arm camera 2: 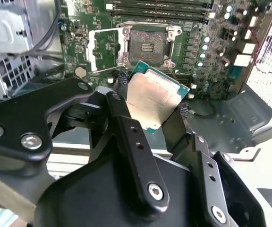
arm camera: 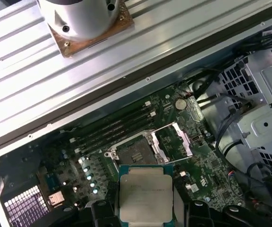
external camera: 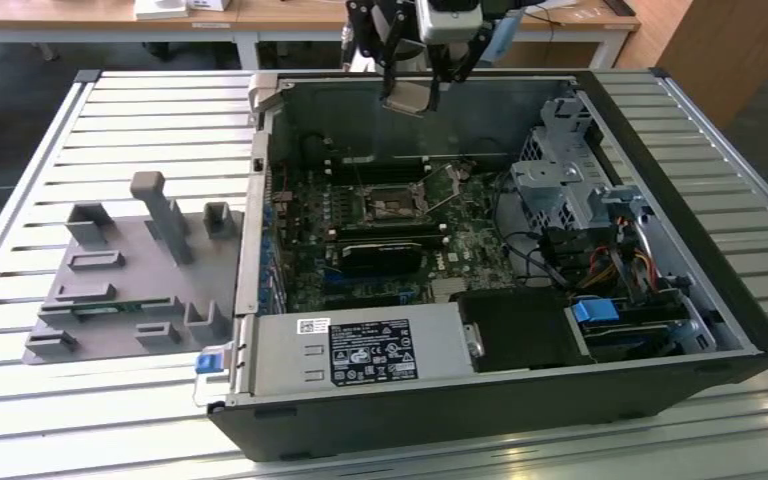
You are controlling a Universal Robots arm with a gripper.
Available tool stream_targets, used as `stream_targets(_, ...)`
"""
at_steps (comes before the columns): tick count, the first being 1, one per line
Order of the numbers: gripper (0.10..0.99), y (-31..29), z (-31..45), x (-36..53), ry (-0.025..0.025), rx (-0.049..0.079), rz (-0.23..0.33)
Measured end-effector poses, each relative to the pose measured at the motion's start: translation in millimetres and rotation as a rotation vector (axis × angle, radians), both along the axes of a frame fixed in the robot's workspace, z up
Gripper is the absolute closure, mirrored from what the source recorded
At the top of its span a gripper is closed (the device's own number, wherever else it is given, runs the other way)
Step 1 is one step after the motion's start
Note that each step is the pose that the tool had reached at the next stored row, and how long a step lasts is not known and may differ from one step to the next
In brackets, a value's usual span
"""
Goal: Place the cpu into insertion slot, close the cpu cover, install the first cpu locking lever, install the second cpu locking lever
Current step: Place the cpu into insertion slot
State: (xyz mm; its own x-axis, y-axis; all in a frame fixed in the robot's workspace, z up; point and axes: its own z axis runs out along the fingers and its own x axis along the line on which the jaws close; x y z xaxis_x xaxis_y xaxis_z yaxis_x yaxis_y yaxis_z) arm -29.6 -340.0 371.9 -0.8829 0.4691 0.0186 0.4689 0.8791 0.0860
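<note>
My gripper (external camera: 408,98) hangs over the far wall of the open computer case, shut on the cpu (external camera: 406,96). In both wrist views the cpu (arm camera 2: 152,101) (arm camera: 145,194) is a silvery square chip with a green edge, pinched between the two black fingers (arm camera 2: 122,109). The insertion slot (external camera: 391,206) (arm camera 2: 148,45) (arm camera: 135,153) lies bare on the green board, below and apart from the chip. The cpu cover (arm camera 2: 104,49) (arm camera: 174,142) is swung open beside the slot. Thin lever rods (external camera: 440,188) stand up next to the socket.
A grey fixture plate (external camera: 131,270) lies on the slatted table at the exterior view's left. Inside the case are a black card (external camera: 384,252), a power supply (external camera: 357,350), a metal drive cage (external camera: 568,180) with cables, and long memory slots (arm camera: 112,127).
</note>
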Motion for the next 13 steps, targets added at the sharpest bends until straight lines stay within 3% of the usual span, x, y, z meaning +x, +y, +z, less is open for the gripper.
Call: stream_targets(13, 0.545, 0.0, -5.2, 0.0, 0.0000, -0.001, -0.236)
